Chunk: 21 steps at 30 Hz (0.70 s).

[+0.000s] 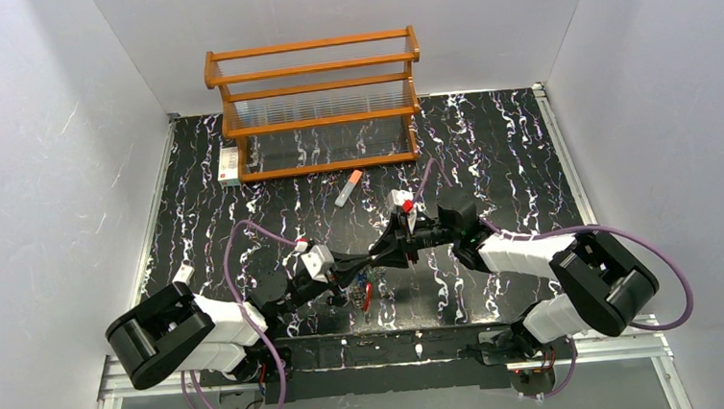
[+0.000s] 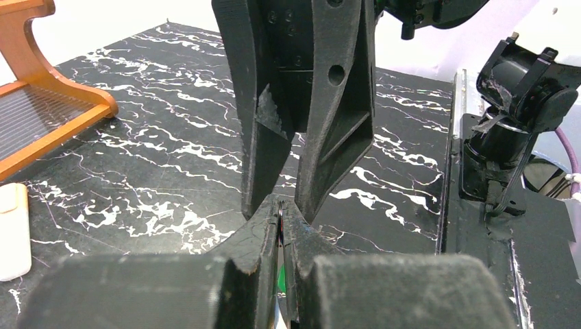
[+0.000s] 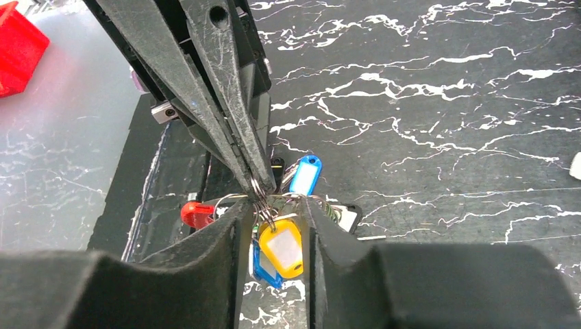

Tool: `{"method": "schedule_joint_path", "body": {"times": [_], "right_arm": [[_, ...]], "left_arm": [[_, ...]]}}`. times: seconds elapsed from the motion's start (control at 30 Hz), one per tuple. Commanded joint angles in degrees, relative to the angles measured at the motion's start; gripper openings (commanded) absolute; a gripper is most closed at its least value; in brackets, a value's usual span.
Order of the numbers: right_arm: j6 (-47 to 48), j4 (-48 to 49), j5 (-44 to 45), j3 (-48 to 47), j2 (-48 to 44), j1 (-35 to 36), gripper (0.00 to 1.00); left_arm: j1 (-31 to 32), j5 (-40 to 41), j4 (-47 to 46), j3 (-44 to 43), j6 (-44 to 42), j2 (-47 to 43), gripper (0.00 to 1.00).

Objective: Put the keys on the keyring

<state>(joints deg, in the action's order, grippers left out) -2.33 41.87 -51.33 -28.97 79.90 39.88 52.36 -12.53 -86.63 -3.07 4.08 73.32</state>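
The keyring is a thin wire loop with a red tag on it. It hangs above the table with several keys (image 1: pixel 364 287) on it. In the right wrist view I see a yellow key (image 3: pixel 281 248), a blue key (image 3: pixel 305 175) and a second blue key (image 3: pixel 260 269). My left gripper (image 1: pixel 371 257) is shut on the ring's wire (image 2: pixel 281 214). My right gripper (image 1: pixel 397 246) meets it tip to tip. It (image 3: pixel 277 205) is open, with its fingers either side of the yellow key and the left gripper's tips.
An orange wooden rack (image 1: pixel 317 102) stands at the back. A grey stick with an orange cap (image 1: pixel 348 188) lies in front of it. A small white tag (image 1: pixel 183 273) lies at the left and a white box (image 1: pixel 228 164) sits by the rack's left end.
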Motion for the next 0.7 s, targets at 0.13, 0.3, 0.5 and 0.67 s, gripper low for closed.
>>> {"method": "schedule_joint_path", "body": {"times": [0.13,0.3,0.5,0.67], "right_arm": [[-4.1,9.1,-3.8,-1.4,2.5,0.1,0.12],[-2.4,6.9,-3.6,-1.3,1.7,0.0,0.01],[5.7,-4.9,-1.0,-3.0,-1.3,0.1,0.01],[13.6,-19.5,2.7,-5.9,-3.1,0.0,0.01]], "left_arm": [[0.2,-0.2,-4.0,-0.4,-0.3,-1.9,0.00],[0.2,0.4,-4.0,-0.1,-0.3,-2.5,0.00],[0.2,1.6,-3.9,-0.1,-1.0,-2.7,0.09],[0.2,2.6,-3.6,0.6,-3.0,-3.3,0.35]]}}
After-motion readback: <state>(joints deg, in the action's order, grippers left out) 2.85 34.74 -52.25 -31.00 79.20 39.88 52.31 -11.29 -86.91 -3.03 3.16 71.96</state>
